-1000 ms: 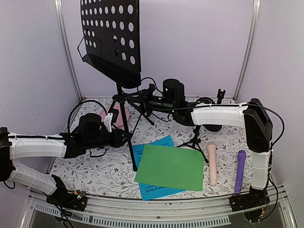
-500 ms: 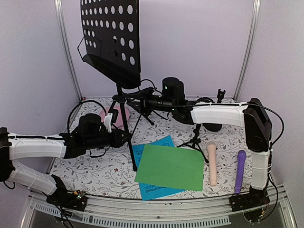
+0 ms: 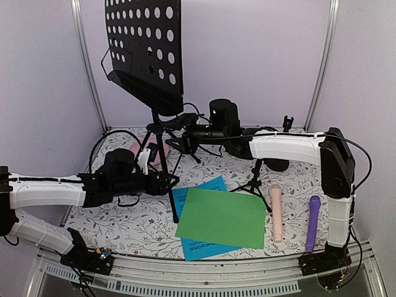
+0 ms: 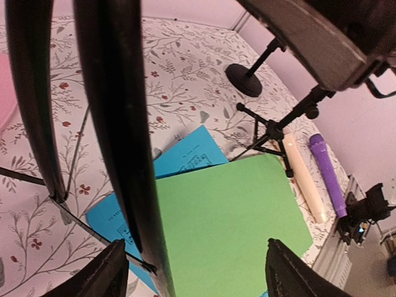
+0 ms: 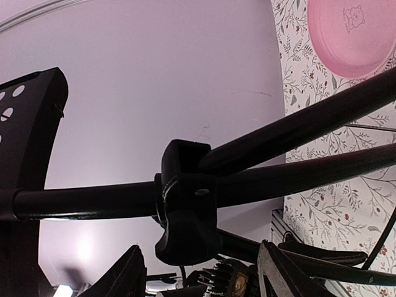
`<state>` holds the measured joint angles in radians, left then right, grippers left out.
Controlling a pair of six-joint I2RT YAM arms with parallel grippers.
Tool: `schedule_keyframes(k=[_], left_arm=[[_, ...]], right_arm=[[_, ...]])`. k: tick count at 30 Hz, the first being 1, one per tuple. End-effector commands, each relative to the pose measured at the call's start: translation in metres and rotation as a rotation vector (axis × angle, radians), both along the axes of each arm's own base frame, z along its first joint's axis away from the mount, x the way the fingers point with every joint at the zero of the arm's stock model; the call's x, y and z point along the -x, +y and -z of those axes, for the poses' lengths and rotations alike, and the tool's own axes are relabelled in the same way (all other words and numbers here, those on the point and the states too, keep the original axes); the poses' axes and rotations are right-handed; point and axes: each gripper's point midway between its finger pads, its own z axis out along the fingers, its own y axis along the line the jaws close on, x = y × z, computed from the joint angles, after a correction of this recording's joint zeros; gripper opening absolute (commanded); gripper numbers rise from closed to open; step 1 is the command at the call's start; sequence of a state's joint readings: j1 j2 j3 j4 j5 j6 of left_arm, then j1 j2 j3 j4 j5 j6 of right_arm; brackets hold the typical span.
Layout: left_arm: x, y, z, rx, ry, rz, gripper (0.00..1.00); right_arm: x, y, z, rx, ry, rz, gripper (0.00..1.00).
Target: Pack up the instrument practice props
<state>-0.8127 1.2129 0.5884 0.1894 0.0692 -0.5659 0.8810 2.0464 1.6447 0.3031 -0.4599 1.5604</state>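
Black, likely stiff and top-heavy, the music rack is best held at its tripod, which left claw and right claw straddle, both released.

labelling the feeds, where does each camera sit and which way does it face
Top external: above, behind the bases, facing the table; shows both arms, left gripper and right gripper.
Left wrist: faces down past a stand leg at green paper; own fingers show.
Right wrist: faces the stand's leg hub; own fingers show.
Shared: top and left wrist see the purple microphone.
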Motion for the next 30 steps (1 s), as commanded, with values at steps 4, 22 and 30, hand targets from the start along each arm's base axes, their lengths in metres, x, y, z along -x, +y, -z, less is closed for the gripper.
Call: schedule_keyframes(k=[4,22,30], left_arm=[[-0.023,-0.007,0.006,-0.092,-0.038,-0.066,0.62],[-0.026,0.008,0.007,-0.140,-0.072,-0.136,0.32],[-0.025,0.003,0.005,-0.117,-0.051,-0.123,0.31]], right_arm=[[0.011,-0.018,-0.040,0.090,-0.236,-0.043,0.64],[0.005,-0.040,-0.074,0.402,-1.406,-0.043,0.65],[-0.011,-0.013,-0.080,0.330,-1.678,0.042,0.64]])
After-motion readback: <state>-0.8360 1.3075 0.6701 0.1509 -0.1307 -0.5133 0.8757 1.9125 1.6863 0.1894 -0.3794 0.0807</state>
